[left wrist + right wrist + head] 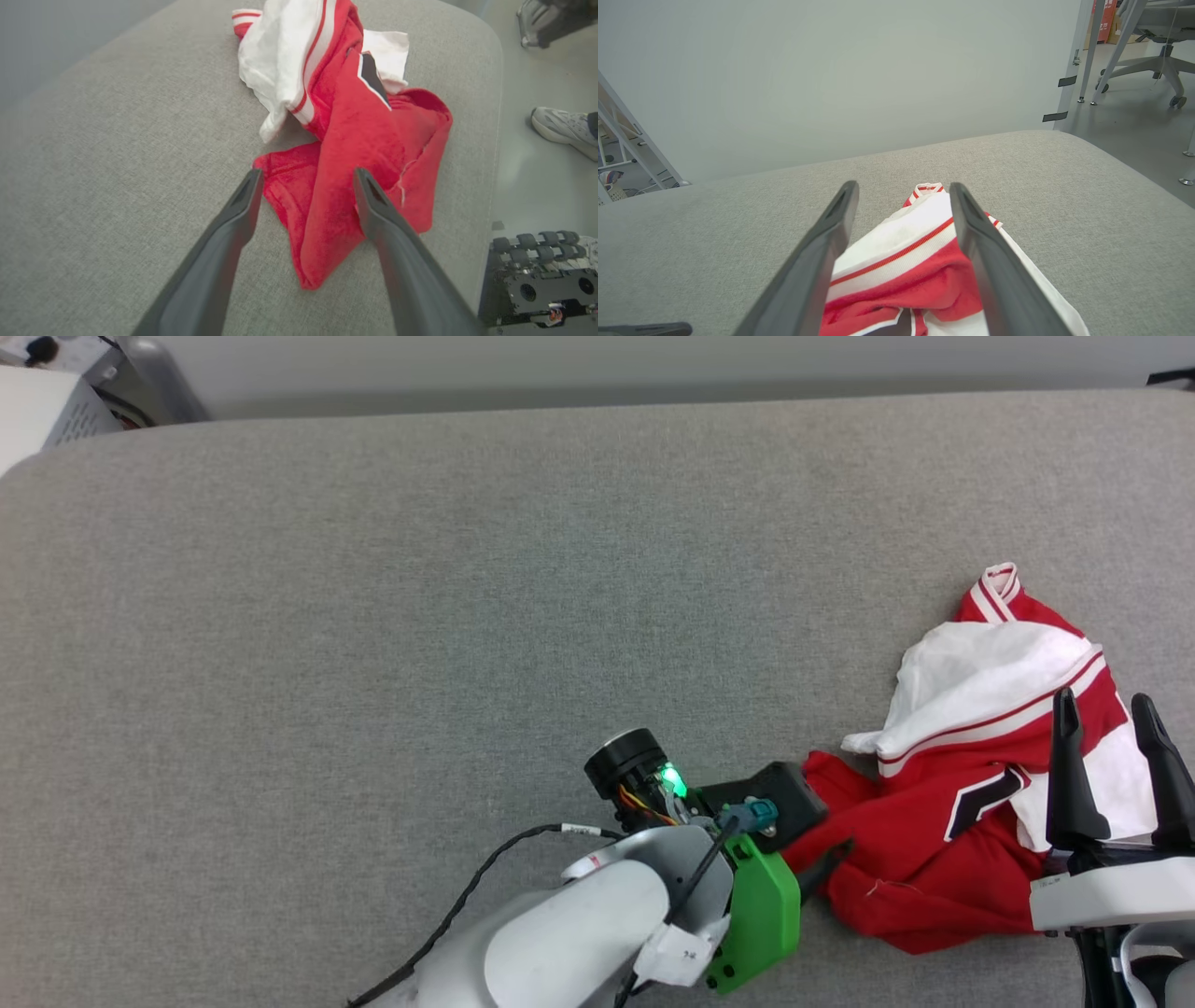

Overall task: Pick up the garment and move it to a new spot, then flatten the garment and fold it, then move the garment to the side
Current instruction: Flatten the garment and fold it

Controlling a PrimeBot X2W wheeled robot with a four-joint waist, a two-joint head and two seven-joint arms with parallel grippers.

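Your garment (943, 840) lies crumpled on the grey counter (373, 616), and everything hangs on how each end effector sits against it. Its long axis runs from the striped trim at its far end back to the red folds at its near end, leaning a little leftward as it comes near. Your left end effector (307, 175) comes in from the garment's left, fingers spread, tips level with that near red fold and a ridge of cloth between them; whether they touch it you cannot tell. Your right end effector (1103, 700) is over the garment's near right part, also spread, aimed along the long axis with the white sleeve panel between its fingers. The left looks better placed: closing there should catch the red fold. The counter runs wide and bare to the left of the garment, so carry it leftward.
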